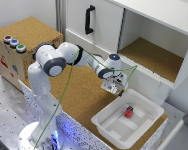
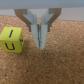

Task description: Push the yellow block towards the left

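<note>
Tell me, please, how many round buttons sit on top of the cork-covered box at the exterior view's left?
3: a red button, a blue button and a green button, in a diagonal row on the box top near its front edge. None appear hidden.

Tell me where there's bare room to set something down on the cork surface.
Bare cork lies between the white arm and the white plastic bin. It is mostly bare around the tool, shut beside the yellow cube.

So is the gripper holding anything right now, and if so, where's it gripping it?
Nothing is held. In the wrist view the gripper has its fingers closed together with nothing between them, and the yellow block sits apart beside it on the cork surface.
</note>
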Motion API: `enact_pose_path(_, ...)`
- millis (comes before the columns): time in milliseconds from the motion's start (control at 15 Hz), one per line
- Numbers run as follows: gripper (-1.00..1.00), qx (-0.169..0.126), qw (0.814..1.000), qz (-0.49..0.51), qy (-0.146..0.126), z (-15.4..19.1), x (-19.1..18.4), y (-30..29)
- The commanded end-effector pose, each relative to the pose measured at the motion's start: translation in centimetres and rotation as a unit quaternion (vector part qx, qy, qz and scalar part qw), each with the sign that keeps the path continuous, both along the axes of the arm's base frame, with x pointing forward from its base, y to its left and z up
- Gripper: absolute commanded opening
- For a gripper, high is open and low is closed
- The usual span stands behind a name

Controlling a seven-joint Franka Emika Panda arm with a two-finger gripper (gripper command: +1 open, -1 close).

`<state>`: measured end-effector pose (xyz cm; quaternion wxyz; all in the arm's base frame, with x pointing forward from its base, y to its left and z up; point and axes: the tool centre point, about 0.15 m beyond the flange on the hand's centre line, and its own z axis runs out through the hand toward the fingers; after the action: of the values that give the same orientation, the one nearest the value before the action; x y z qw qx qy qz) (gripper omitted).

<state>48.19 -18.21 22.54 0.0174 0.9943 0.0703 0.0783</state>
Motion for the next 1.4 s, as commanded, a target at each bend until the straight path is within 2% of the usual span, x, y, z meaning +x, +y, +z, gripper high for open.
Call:
enact_pose_path(0,-1.00,0.027,0.999,0.018,0.000,-0.9,2.0,1.6)
enact_pose_path(333,-1.00,0.028,0.999,0.022,-0.003,-0.5,2.7,3.6)
enact_pose_path(667,-1.00,0.026,0.999,0.038,0.013,-1.3,2.1,3.7)
enact_pose_path(1000,-1.00,0.059,0.996,0.063,0.037,-0.6,1.1,3.2)
enact_pose_path(1333,-1.00,0.054,0.993,0.099,0.032,-1.0,0.7,5.5)
